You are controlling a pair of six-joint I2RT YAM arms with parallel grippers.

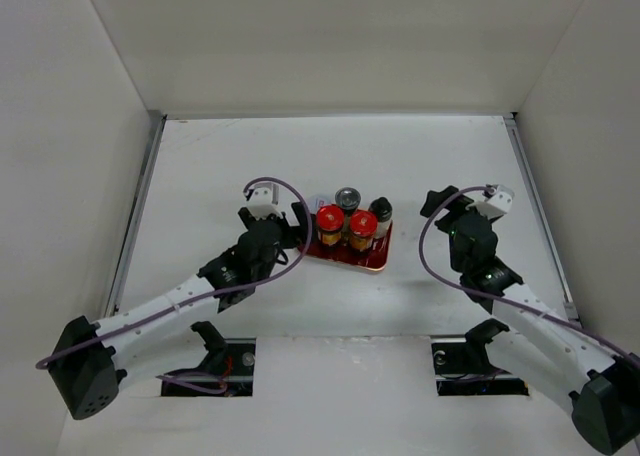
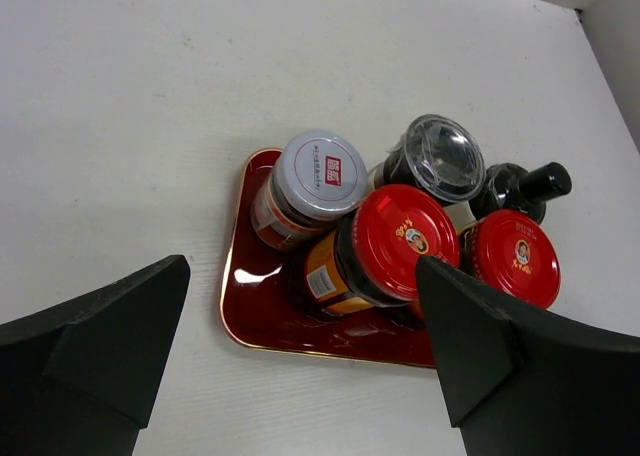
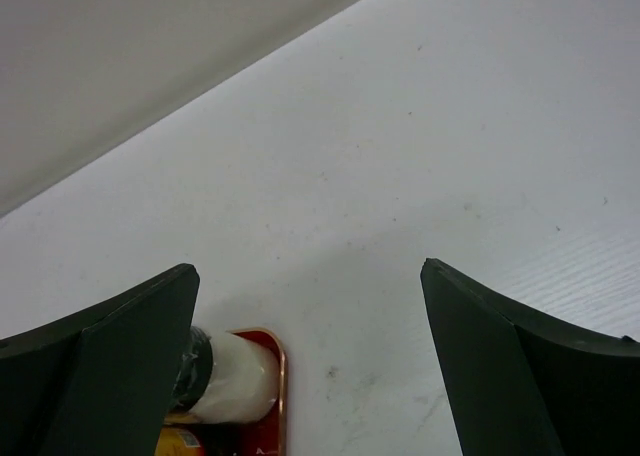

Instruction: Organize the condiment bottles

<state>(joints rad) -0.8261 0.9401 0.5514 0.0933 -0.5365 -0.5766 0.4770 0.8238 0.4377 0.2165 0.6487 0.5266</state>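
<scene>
Several condiment bottles stand packed together on a red gold-rimmed tray [image 1: 374, 262]. Two amber ones with red caps [image 1: 330, 219] [image 1: 362, 223] are at the front. A grey-capped jar [image 2: 320, 163], a clear-lidded jar [image 1: 347, 197] and a pale bottle with a black cap [image 1: 381, 209] stand behind. My left gripper [image 1: 296, 226] is open and empty at the tray's left end; in the left wrist view [image 2: 300, 264] its fingers straddle the tray's near edge [image 2: 300, 348]. My right gripper [image 1: 440, 204] is open and empty to the right of the tray, apart from it. The right wrist view [image 3: 308, 268] shows the pale bottle [image 3: 238, 376] at lower left.
White walls enclose the white table [image 1: 250, 156] on the left, back and right. Metal rails run along its left [image 1: 140, 196] and right [image 1: 535, 196] edges. Both arm bases sit at the near edge.
</scene>
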